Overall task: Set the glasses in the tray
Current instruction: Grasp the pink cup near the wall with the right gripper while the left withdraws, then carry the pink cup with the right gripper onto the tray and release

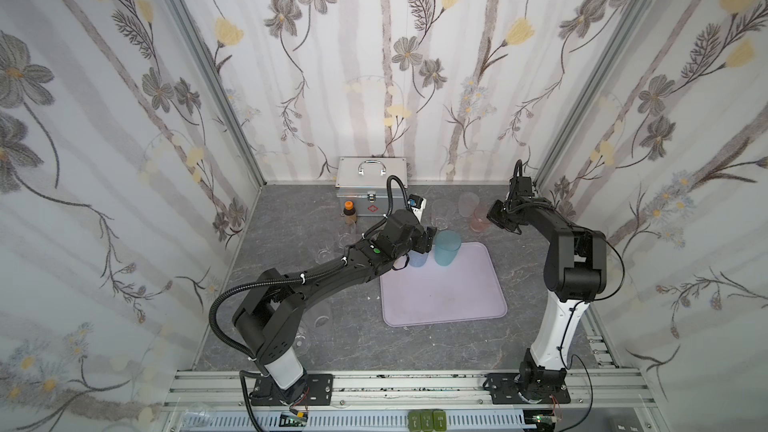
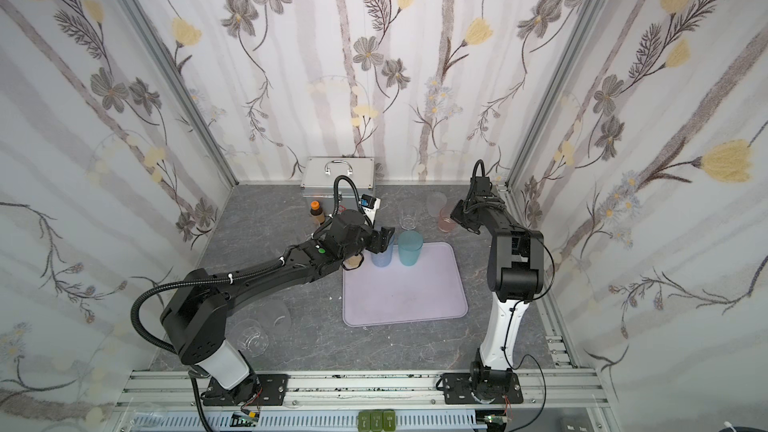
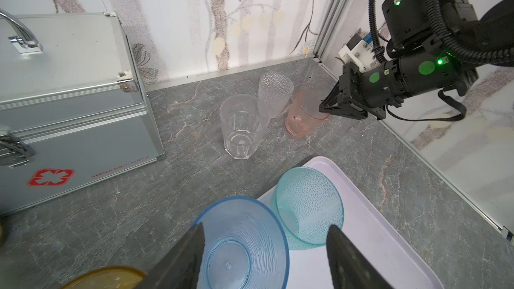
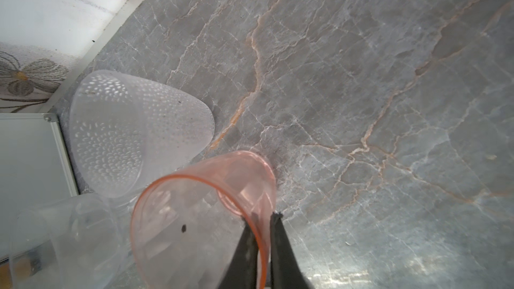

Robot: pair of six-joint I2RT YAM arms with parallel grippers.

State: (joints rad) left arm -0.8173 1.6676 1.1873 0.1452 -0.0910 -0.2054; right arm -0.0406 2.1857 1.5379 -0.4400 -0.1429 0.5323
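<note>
pink glass [image 4: 194, 218] looks light and slick, so right jaws pinching its thin rim seems fair, left jaws spread over blue glass [image 3: 239, 246]

Tray [image 1: 449, 297]: one, at centre. Tinted tumblers: four, namely teal glass [image 1: 447, 249], blue glass [image 2: 382, 253], pink glass [image 1: 480, 218] and amber glass [image 3: 111, 275], the last seen only in part. Frosted tumblers: two, upper frosted glass [image 1: 468, 201] and lower frosted glass [image 2: 276, 313]. Clear faceted tumblers: two certain, upper clear glass [image 2: 409, 216] and lower clear glass [image 2: 249, 338]; others left of centre are too faint to count. Metal case [image 1: 357, 178]: one. Bottle [image 1: 349, 216]: one. Arms: two, left arm [image 1: 324, 272] and right arm [image 1: 573, 251].
</note>
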